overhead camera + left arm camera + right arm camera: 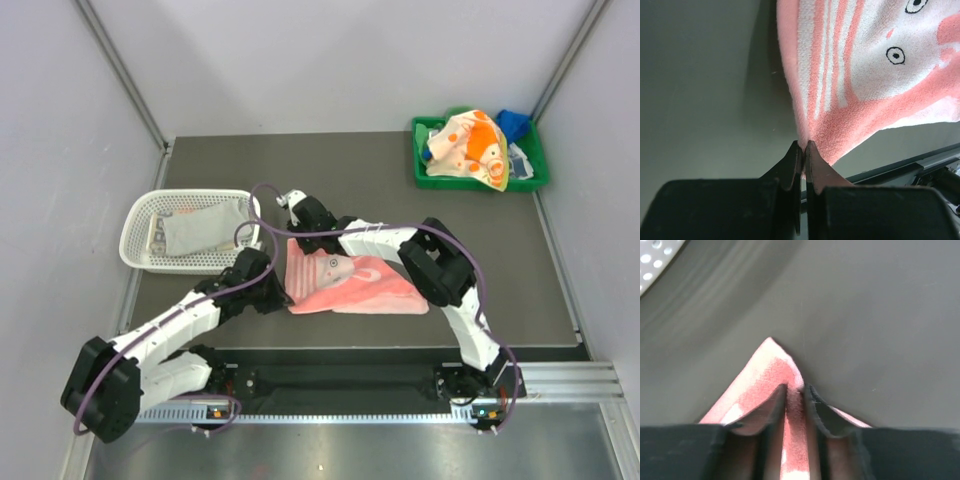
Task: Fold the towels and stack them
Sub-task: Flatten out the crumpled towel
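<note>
Pink towel is lying flat on desk. Left fingers are clamping its near-left corner; right fingers are gripping far-left corner.

- Pink soft towel with striped rabbit face: cut off by the top and right edges of the left wrist view.
- Blue cloth: partly hidden behind the orange-patterned cloth.
- White perforated plastic basket: only a blurred corner, far left.

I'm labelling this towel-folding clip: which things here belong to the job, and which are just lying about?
Job: pink rabbit towel, pinched by left gripper and right gripper; grey-white towel in the white perforated basket; orange-patterned towel and blue towel in the green tray.
Lying about: white perforated basket; green tray.
</note>
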Available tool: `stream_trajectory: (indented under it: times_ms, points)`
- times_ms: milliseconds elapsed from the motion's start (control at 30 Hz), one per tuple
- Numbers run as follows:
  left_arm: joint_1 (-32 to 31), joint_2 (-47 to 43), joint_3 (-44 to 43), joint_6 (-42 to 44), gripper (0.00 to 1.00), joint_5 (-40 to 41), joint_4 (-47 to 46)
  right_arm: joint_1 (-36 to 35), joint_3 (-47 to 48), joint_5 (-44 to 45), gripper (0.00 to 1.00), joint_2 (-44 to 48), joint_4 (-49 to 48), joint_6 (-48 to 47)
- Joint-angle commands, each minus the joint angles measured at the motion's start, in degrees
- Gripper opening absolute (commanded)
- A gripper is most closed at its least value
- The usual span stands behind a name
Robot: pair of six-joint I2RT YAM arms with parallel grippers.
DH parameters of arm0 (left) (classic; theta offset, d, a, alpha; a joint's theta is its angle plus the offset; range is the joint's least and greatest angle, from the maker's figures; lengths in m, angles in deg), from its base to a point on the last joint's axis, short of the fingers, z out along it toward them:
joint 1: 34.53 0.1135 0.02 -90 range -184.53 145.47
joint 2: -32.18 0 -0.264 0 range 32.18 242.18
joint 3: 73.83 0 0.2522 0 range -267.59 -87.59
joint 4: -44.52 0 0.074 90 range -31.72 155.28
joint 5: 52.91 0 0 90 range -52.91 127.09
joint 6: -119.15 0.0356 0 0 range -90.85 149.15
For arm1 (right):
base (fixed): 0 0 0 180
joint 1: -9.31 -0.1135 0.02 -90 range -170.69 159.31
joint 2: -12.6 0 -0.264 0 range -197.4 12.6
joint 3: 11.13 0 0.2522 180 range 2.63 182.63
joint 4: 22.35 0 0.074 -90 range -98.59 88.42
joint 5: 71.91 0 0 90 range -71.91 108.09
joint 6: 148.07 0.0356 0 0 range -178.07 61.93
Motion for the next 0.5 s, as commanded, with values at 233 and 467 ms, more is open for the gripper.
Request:
stream_trajectory:
  times_ms: [233, 467]
  points:
    - [0.41, 0.39, -13.81, 10.95, 0.00, 4.74, 6.90, 3.04, -7.34, 5.48, 0.00, 15.44, 1.54, 1.82]
    - [0.41, 2.68, -34.61, 26.41, 0.00, 2.55, 15.16, 3.48, -7.00, 11.55, 0.00, 35.54, 6.28, -0.37]
